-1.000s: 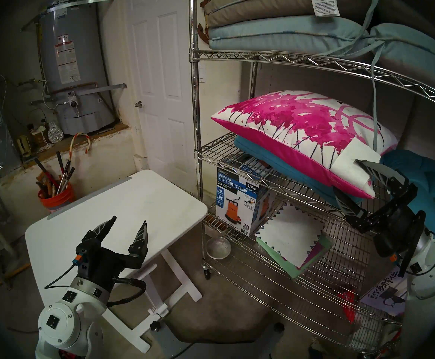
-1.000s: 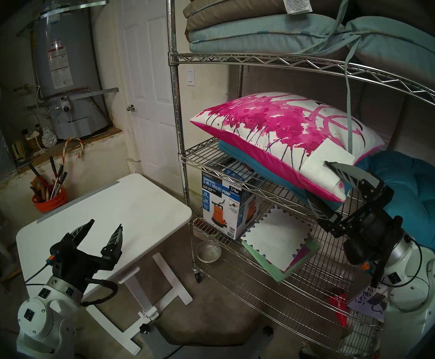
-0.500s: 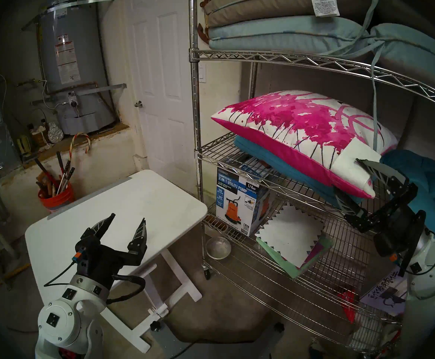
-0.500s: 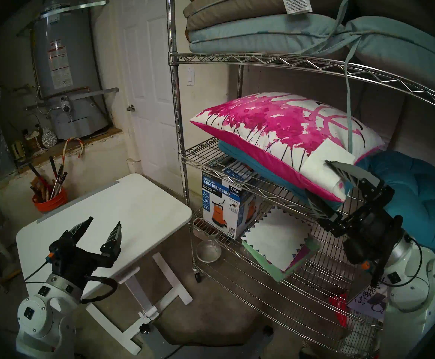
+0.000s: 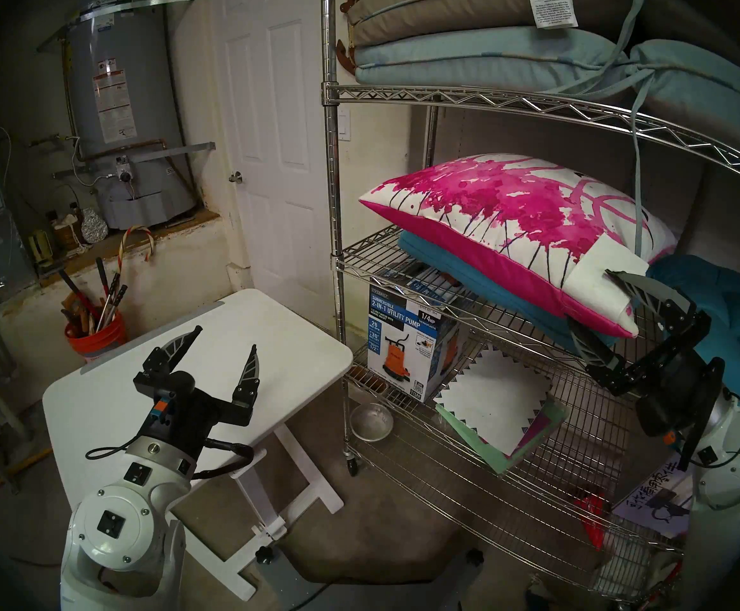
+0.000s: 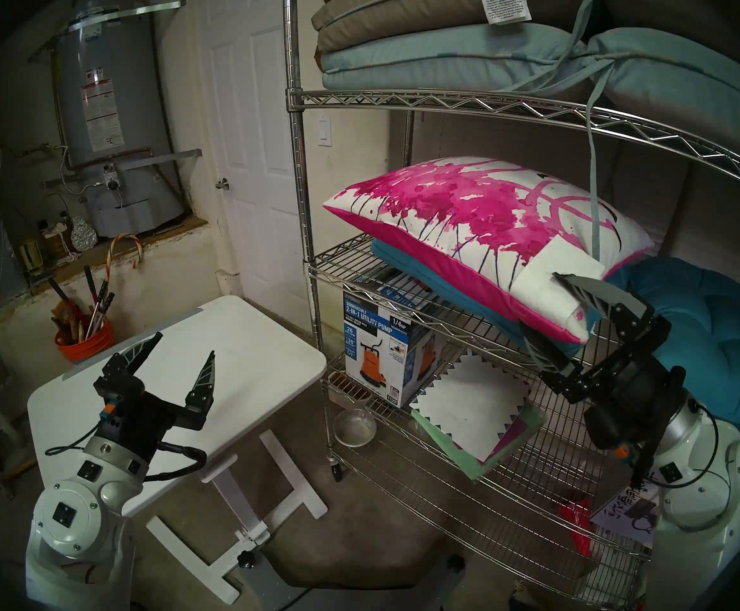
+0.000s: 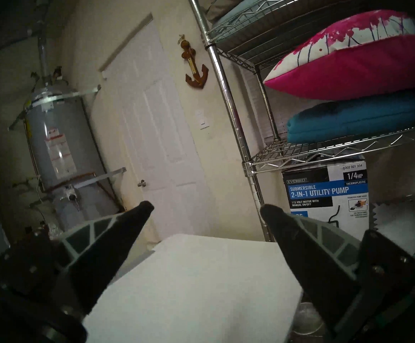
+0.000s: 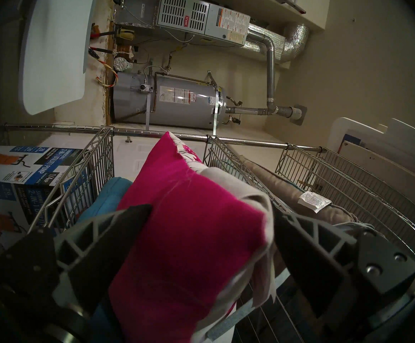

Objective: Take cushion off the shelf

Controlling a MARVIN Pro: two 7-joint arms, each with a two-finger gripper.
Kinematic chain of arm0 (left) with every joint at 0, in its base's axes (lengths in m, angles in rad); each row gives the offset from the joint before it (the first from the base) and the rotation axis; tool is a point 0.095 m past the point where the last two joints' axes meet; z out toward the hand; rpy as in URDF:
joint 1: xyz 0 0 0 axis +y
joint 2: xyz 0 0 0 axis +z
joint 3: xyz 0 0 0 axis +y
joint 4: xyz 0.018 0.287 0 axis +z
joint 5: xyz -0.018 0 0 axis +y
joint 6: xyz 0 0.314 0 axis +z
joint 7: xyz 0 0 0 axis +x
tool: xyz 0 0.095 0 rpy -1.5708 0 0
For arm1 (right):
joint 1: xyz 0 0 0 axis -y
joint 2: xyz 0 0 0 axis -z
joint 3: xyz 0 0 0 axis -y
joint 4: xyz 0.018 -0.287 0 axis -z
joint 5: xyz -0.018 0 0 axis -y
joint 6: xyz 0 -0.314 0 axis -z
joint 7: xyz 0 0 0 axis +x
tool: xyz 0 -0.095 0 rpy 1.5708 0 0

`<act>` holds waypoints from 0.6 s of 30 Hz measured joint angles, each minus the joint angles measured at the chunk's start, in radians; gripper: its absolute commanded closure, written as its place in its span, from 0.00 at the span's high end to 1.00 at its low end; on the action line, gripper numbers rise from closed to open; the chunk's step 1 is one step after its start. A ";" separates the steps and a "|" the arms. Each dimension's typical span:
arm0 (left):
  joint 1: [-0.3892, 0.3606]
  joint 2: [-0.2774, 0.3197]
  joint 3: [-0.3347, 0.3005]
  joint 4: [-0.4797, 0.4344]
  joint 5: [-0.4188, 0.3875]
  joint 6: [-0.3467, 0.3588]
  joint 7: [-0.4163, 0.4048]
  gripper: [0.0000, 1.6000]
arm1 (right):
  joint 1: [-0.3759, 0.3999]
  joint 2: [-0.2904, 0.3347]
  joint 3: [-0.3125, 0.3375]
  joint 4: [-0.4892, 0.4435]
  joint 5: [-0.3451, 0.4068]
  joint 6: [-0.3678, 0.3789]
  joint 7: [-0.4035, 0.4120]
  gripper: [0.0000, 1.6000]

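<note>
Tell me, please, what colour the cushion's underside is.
Solid magenta; the cushion shows it best in the right wrist view.

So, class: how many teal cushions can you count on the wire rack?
2: one teal cushion lies flat under the pink-and-white cushion on the middle tier of the rack; a tufted one bulges at its right end. Others may be hidden.

The right gripper (image 8: 212, 215) straddles the magenta cushion's (image 8: 184, 248) corner, jaws spread.
</note>
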 measured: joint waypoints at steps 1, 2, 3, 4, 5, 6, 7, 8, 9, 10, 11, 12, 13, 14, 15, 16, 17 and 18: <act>-0.006 0.003 0.008 0.000 0.025 -0.001 0.005 1.00 | 0.000 0.000 0.000 0.000 0.000 0.000 0.000 1.00; -0.011 0.005 0.015 0.000 0.045 -0.001 0.010 1.00 | 0.000 0.000 0.000 0.000 0.000 0.000 0.000 1.00; -0.017 0.007 0.023 0.000 0.068 -0.002 0.015 1.00 | 0.000 0.000 0.000 0.000 0.000 0.000 0.000 1.00; -0.023 0.009 0.029 0.000 0.088 -0.002 0.020 1.00 | 0.000 0.000 0.000 0.000 0.000 0.000 0.000 1.00; -0.031 0.013 0.036 0.000 0.117 -0.002 0.026 1.00 | 0.000 0.000 0.000 0.000 0.000 0.000 0.000 1.00; -0.037 0.015 0.039 0.001 0.132 -0.001 0.029 1.00 | 0.000 0.000 0.000 0.000 0.000 0.000 0.000 1.00; -0.045 0.018 0.043 0.002 0.153 -0.001 0.033 1.00 | 0.000 0.000 0.000 0.000 0.000 0.000 0.000 1.00; -0.053 0.021 0.046 0.004 0.171 0.000 0.036 1.00 | 0.000 0.000 0.000 0.000 0.000 0.000 0.000 1.00; -0.064 0.025 0.048 0.007 0.193 0.002 0.040 1.00 | 0.000 0.000 0.000 0.000 0.000 0.000 0.000 1.00; -0.071 0.027 0.049 0.009 0.205 0.003 0.042 1.00 | 0.000 0.000 0.000 0.000 0.000 -0.001 0.000 1.00; -0.081 0.030 0.049 0.012 0.223 0.006 0.045 1.00 | 0.000 0.000 0.000 0.000 0.000 -0.001 0.000 1.00; -0.092 0.034 0.049 0.014 0.240 0.009 0.047 1.00 | 0.000 0.000 0.000 0.000 0.000 -0.001 0.000 1.00; -0.103 0.038 0.048 0.017 0.258 0.014 0.049 1.00 | 0.000 0.000 0.000 0.000 0.000 -0.001 0.000 1.00; -0.111 0.041 0.046 0.019 0.270 0.019 0.050 1.00 | 0.000 0.000 0.000 0.000 0.000 -0.001 0.000 1.00; -0.125 0.046 0.044 0.023 0.289 0.025 0.051 1.00 | 0.000 0.000 0.000 0.000 0.000 -0.001 0.000 1.00; -0.132 0.049 0.042 0.025 0.298 0.028 0.052 1.00 | 0.000 0.000 0.000 0.000 0.000 -0.001 0.000 1.00; -0.146 0.054 0.040 0.028 0.317 0.034 0.053 1.00 | 0.000 0.000 0.000 0.000 0.000 -0.002 0.000 1.00; -0.153 0.057 0.039 0.031 0.327 0.037 0.054 1.00 | 0.000 0.000 0.000 0.000 0.000 -0.002 0.000 1.00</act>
